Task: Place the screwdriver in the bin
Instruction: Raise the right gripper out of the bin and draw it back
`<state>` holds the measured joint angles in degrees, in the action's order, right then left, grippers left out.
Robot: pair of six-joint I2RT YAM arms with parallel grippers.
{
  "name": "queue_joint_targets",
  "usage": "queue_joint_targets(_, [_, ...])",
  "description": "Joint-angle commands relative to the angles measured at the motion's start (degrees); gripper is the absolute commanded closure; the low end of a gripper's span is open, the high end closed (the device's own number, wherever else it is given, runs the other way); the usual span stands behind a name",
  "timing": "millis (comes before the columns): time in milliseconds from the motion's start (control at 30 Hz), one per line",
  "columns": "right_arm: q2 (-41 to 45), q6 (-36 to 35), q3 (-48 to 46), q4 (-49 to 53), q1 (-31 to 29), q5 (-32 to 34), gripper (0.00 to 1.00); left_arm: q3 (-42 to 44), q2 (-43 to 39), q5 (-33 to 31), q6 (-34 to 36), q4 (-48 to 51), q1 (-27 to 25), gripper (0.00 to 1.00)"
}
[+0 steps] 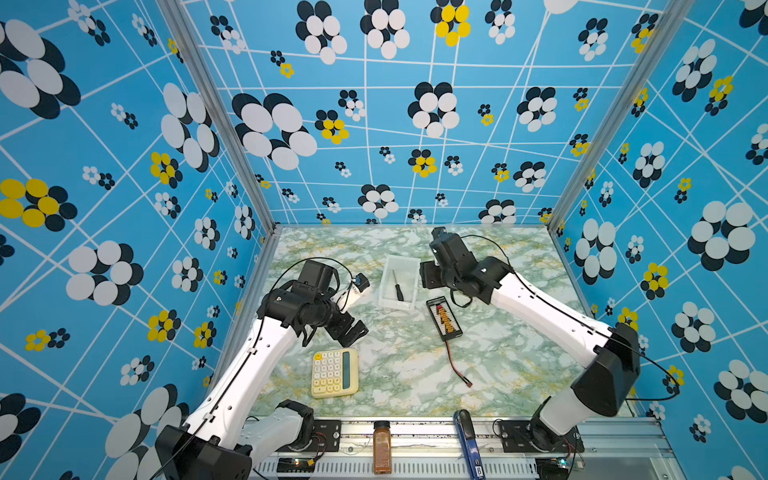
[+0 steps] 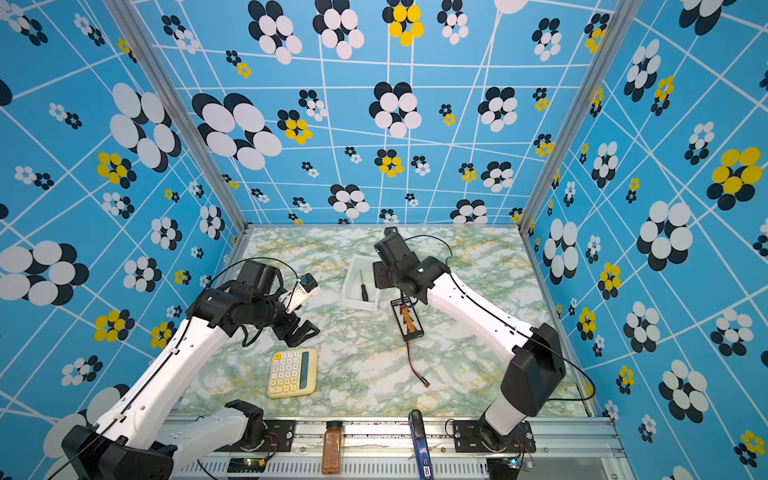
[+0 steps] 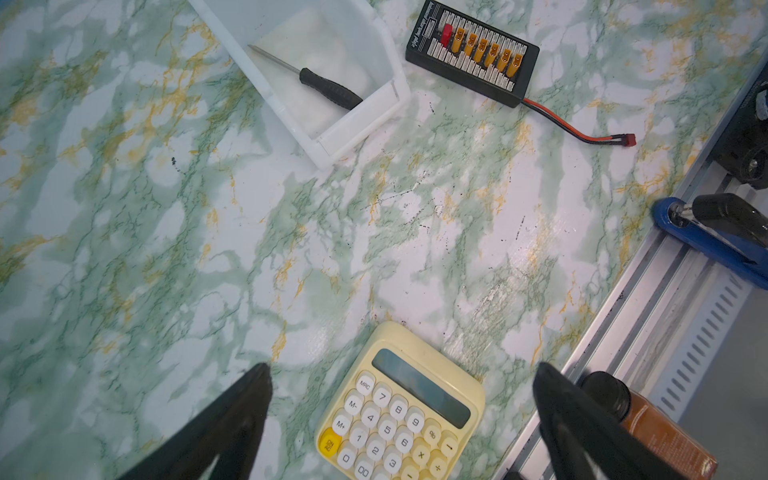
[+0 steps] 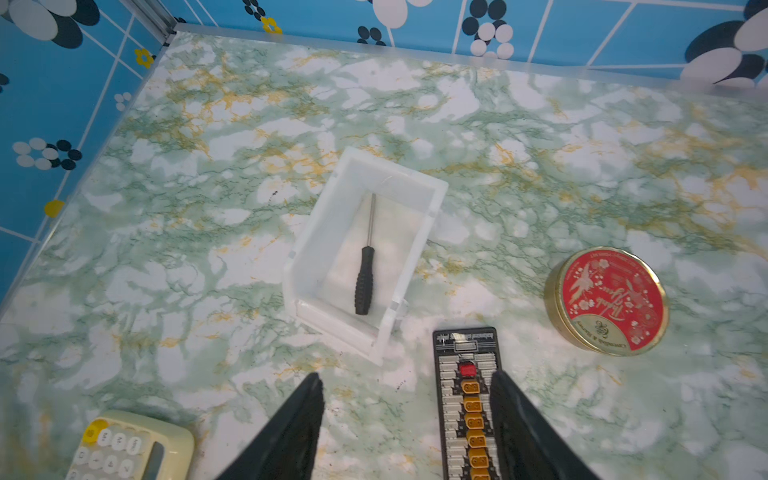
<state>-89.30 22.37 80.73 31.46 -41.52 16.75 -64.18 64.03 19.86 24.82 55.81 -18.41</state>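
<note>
The screwdriver, black-handled with a thin silver shaft, lies flat inside the bin, a white translucent tray. Both top views show it there, mid-table toward the back. My right gripper hangs above the table just to the right of the bin, open and holding nothing, over the end of a black connector board. My left gripper is open and empty above the yellow calculator, on the near left side of the bin. The screwdriver also shows in the left wrist view.
A yellow calculator lies front left. A black board with orange connectors and a red wire lies right of the bin. A gold tin with a red lid sits further right. A spice bottle and a blue-handled tool rest on the front rail.
</note>
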Motion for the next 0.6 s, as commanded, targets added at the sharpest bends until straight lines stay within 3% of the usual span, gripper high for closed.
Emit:
queue_joint_targets(0, [5.8, -1.1, -8.8, -10.1, 1.4, 3.7, 0.29, 0.2, 0.7, -0.9, -1.4, -1.7, -0.3, 0.0])
queue_joint_targets(133, [12.6, -1.1, -16.5, -11.8, 2.3, 4.7, 0.25, 2.0, 0.6, -1.6, -2.1, -4.6, -0.3, 0.01])
queue_joint_targets(333, [17.4, 1.7, -21.1, -7.6, 3.6, 4.6, 0.26, 1.8, 2.6, -3.7, -4.2, -7.2, -0.3, 0.05])
queue_joint_targets(567, [24.0, 4.6, -27.7, -11.0, 3.9, 7.6, 0.26, 0.9, 5.3, -9.1, -7.9, -11.1, 0.0, 0.04])
